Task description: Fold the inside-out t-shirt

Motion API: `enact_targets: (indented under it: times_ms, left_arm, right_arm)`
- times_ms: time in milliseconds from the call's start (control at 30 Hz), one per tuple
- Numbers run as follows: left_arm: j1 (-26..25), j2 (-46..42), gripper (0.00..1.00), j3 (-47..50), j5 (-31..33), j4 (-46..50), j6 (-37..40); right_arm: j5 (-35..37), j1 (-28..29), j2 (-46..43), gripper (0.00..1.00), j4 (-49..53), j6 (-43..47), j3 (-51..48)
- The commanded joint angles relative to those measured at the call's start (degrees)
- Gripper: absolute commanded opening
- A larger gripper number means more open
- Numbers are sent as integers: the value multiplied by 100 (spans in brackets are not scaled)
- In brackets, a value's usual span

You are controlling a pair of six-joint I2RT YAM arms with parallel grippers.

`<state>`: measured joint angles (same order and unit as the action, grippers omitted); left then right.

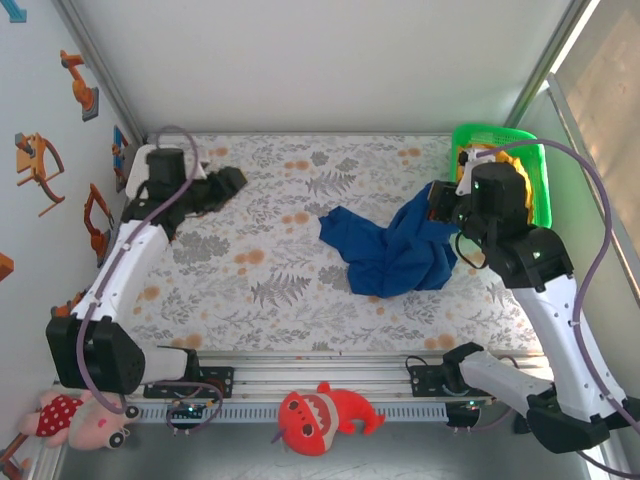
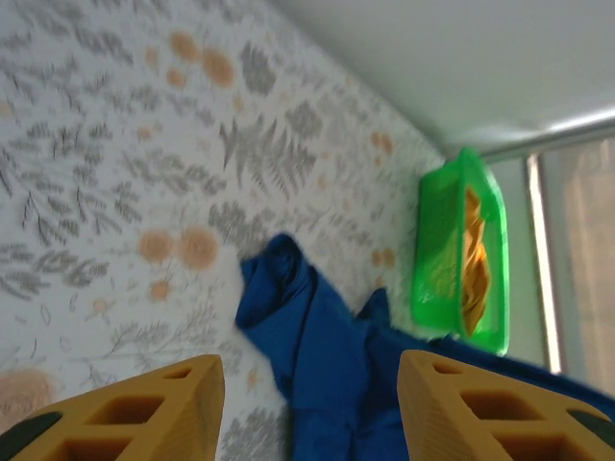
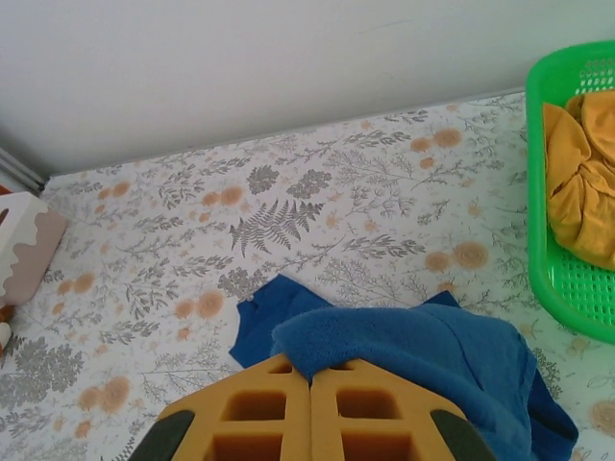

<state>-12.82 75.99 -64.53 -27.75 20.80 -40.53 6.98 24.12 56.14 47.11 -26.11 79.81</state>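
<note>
The t-shirt [image 1: 385,255] lies in a heap, not folded yet. The right gripper [image 3: 309,384] pinches it; the left gripper [image 2: 309,389] is spread.

No text is legible on the inside-out t-shirt [image 1: 385,262] or anywhere else.

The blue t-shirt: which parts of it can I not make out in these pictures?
1. Top view: the right arm covers the right edge of the blue t-shirt.
2. Right wrist view: cloth drapes over the tip of the right gripper, hiding the pinch.
3. Left wrist view: blurred; the bottom edge cuts the shirt off.
4. All views: bunched folds hide collar, sleeves and lettering.
</note>
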Motion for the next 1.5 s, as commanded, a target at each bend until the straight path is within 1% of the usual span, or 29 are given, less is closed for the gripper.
enact_targets:
  times_ms: [0, 133, 267, 400, 500, 700, 967, 1167, 1233, 1333, 1400, 1467]
  left_arm:
    - [-609, 448, 51, 99, 381, -121, 705]
    - [-1458, 1600, 53, -356, 420, -74, 962]
    - [-2114, 2492, 54, -809, 672, -33, 970]
    - [-2652, 3115, 55, -1074, 864, -129, 812]
    - [-2919, 3421, 57, -1164, 994, -297, 676]
    - [-3101, 3668, 57, -1100, 1088, -693, 340]
    - [-3266, 3921, 57, -1138, 1007, -1113, 44]
    - [-3358, 4138, 54, -1305, 947, -1285, -152]
    - [-3376, 4180, 49, -1312, 949, -1353, -216]
    - [-3387, 4214, 39, -1299, 892, -1471, -297]
    - [-3399, 4231, 29, -1299, 886, -1491, -313]
    - [-3396, 4240, 25, -1286, 871, -1534, -332]
  right_arm:
    - [142, -44, -332, 0, -119, -179, -250]
    - [306, -39, -572, 0, -47, -272, -669]
    - [459, -46, -787, 0, -9, -388, -1026]
    - [501, -39, -929, 0, -17, -500, -1293]
    - [488, -44, -964, 0, -17, -524, -1413]
    - [458, -40, -1050, 0, -16, -554, -1575]
    - [462, -45, -1044, 0, -14, -544, -1596]
    - [453, -45, -1044, 0, -11, -536, -1562]
    - [453, -42, -1044, 0, -12, -535, -1547]
    - [461, -52, -1054, 0, -17, -533, -1534]
    - [456, -46, -1063, 0, -14, -536, -1547]
    - [468, -45, -1073, 0, -14, -538, -1556]
